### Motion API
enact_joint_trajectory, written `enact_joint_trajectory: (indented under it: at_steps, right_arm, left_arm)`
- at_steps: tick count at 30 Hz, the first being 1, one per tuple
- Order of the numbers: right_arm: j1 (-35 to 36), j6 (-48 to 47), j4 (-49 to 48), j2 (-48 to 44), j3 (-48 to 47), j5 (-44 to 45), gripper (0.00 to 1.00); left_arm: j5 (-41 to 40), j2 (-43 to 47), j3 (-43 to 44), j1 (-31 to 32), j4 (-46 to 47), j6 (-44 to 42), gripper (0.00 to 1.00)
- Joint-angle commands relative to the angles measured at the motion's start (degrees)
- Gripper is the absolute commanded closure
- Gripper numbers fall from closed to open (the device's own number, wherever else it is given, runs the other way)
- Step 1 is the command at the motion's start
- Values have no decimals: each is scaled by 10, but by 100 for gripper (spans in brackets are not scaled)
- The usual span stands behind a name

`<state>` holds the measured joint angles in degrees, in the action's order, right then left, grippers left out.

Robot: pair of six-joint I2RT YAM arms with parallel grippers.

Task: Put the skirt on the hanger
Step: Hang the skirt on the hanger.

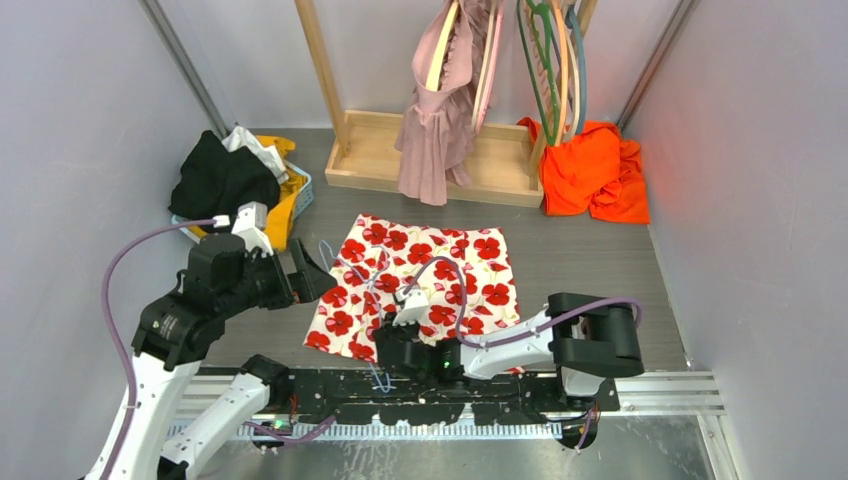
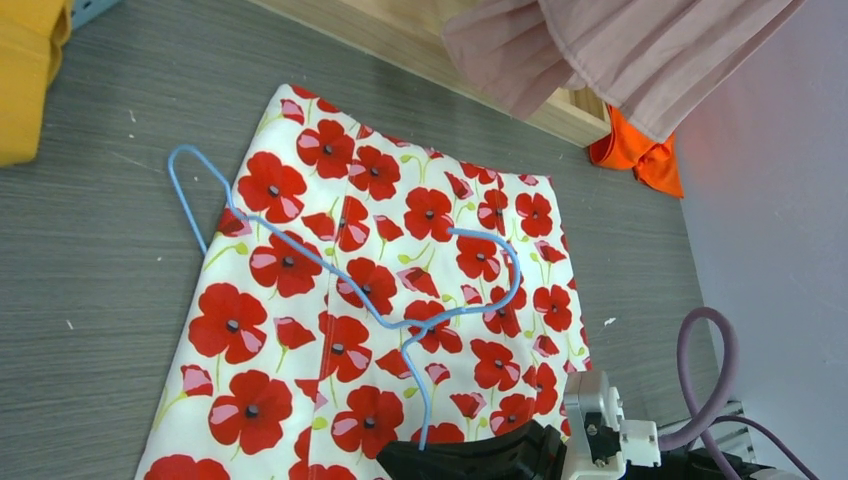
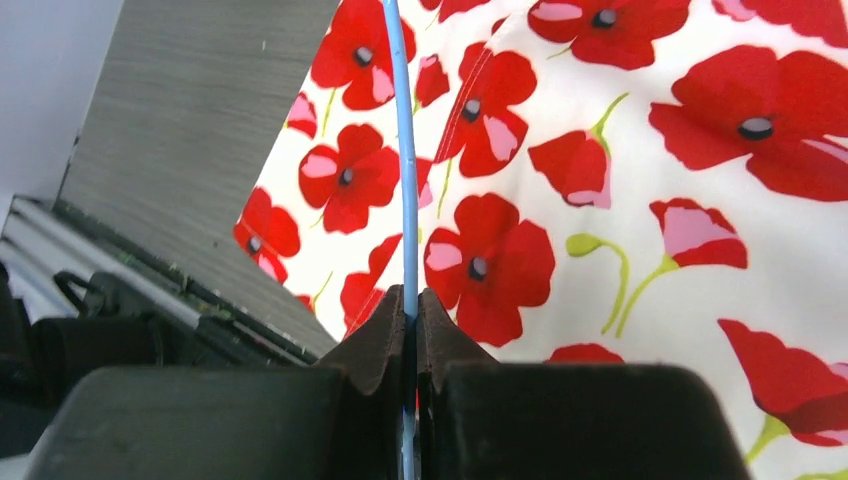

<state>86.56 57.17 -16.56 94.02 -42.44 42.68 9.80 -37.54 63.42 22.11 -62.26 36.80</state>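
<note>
Top external view: the skirt (image 1: 445, 270) lies flat on the gray table (image 1: 590, 265), in the middle, just in front of the two arms. It is white with big red flowers. A thin blue wire hanger (image 2: 320, 274) lies on top of the skirt. One end of it pokes off the skirt's left edge onto the table.

The right gripper (image 3: 410, 312) is down at the near edge of the skirt. Its two black jaws are pressed together and pinch the blue wire between them. The wrist view shows the wire going straight up from the jaws, across the flowers.

The left gripper (image 1: 312, 272) sits just to the left of the skirt, near that end of the hanger. Its jaws are spread wide and hold nothing.

At the back of the table stands a wooden rack (image 1: 440, 165). A pink dress (image 1: 435, 125) hangs from it, with some spare hangers (image 1: 550, 60) next to it. An orange cloth (image 1: 590, 170) is bunched up beside the rack on the right. On the left is a pile of black and yellow clothes (image 1: 225, 180).
</note>
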Motion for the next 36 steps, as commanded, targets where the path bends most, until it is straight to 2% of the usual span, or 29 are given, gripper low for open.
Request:
enact_joint_trajectory:
  at_steps: [1,5,12,17,20,24,30,36]
  right_arm:
    - [2,52,49,38,-66,76,99]
    - [-7,83,71,71,-103,82,99]
    - [-24,166,93,75,-85,118,99]
    - [-25,210,125,73,-92,146,99]
    - [-26,218,153,83,-125,147,99]
    - [-33,238,183,101,-156,130,99]
    - [-43,271,192,110,-158,128,99]
    - [-58,304,188,121,-143,132,99]
  left_arm:
    - [30,-9,-12,0,42,-5,1]
    - [44,0,-32,0,53,0,1]
    - [68,5,-83,0,78,9,0]
    - [61,8,-133,0,99,16,1]
    - [29,17,-166,0,91,21,1]
    - [-5,47,-205,0,92,62,0]
    - [-49,37,-233,0,81,124,0]
    - [-15,-8,-299,0,145,169,1]
